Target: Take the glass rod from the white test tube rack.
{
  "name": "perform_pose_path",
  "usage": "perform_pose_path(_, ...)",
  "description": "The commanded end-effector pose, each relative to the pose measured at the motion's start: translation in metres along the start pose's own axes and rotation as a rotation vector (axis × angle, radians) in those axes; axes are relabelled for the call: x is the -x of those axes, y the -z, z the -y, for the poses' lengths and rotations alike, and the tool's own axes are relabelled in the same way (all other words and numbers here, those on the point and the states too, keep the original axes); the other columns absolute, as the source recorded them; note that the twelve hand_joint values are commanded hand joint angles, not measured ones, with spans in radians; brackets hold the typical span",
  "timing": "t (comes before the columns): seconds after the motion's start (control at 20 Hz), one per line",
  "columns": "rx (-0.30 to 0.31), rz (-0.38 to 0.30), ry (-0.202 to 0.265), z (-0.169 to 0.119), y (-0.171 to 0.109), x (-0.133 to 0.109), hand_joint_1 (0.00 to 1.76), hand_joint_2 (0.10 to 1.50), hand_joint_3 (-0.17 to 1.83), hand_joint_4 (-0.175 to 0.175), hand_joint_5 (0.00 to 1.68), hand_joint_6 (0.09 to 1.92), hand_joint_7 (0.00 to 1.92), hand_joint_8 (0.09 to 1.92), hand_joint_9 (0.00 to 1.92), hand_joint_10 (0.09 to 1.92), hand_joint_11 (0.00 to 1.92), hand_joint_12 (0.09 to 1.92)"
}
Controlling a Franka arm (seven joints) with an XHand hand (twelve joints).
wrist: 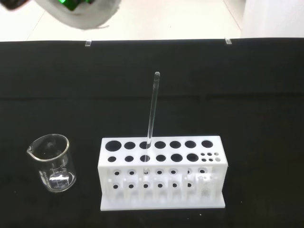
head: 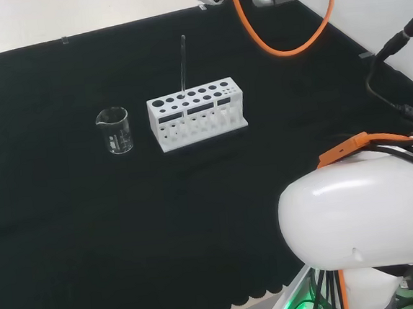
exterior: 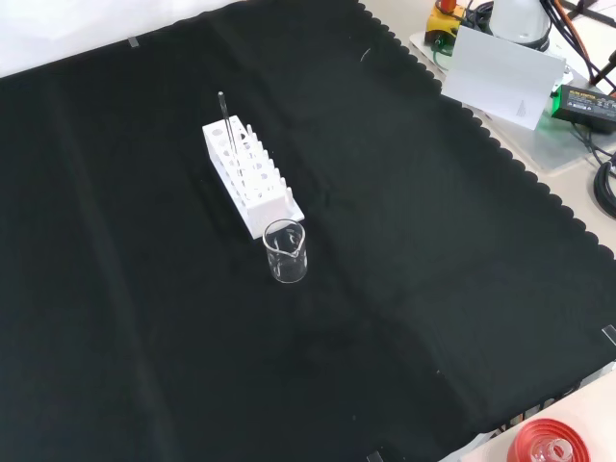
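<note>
We see the glass rod standing upright in a back-row hole of the white test tube rack, well inside the black-clothed tabletop. A blurred white part of the hand shows in the wrist view; we cannot tell its finger state. We judge the reach not yet begun. We would pinch the rod near its top and lift straight up. An empty glass beaker stands just beside the rack's end; elsewhere the cloth is open.
</note>
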State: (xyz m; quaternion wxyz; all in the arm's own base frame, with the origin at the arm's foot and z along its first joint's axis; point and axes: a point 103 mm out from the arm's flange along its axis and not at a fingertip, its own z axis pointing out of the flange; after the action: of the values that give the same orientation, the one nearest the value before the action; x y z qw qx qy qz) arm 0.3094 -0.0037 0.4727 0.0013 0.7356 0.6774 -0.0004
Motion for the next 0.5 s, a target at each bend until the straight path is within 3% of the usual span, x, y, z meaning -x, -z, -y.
perform_pose_path(0.05,-0.016,-0.006,0.007,-0.004,-0.006,0.001,0.76,0.72,0.44,-0.079,0.28,0.09,0.06,0.69,0.09,0.87,0.00,1.29)
perform_pose_path(0.5,-0.023,-0.058,0.011,-0.026,-0.010,-0.003,0.74,0.73,0.45,-0.079,0.34,0.09,0.12,0.72,0.18,0.86,0.00,1.36)
